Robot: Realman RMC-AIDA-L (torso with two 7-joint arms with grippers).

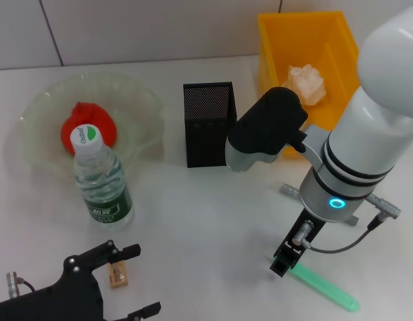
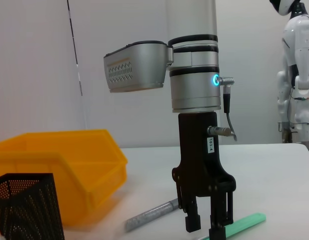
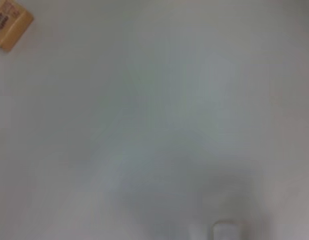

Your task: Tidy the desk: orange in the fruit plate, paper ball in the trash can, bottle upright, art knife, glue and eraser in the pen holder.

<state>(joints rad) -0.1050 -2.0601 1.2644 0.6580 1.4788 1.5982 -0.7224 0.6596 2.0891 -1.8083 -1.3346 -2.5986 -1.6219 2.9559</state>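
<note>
Done so far: orange sits in fruit plate; paper ball lies in trash can; bottle stands upright just in front of plate. Judging by layout, 3 of the jobs look finished.

Step in hand: prob. the art knife. The green, flat stick on desk looks like it, tho I can't confirm a blade.

R gripper: down at desk level, over near end of the green stick. L wrist view shows its fingers spread apart w/ the stick end at or between them, not clenched yet. Vertical approach makes sense: stick lies flat, so a top-down pinch across its narrow width is the only clean grab.

L gripper: low at front-left of desk, jaws open, holding nothing. Eraser lies just beside its fingers, apart from them; looks staged for that pick, or simply parked.

Silver-grey pen-like tube: lies on desk betw. R arm and trash can, partly hidden under arm in head view. Poss. the glue; can't tell.

Pen holder: upright, betw. plate and trash can, close behind R arm, so short carry for all 3 small items. Contents not visible.

Risk: thin flat stick may skid or pivot when fingers close near its end rather than mid-length.
</note>
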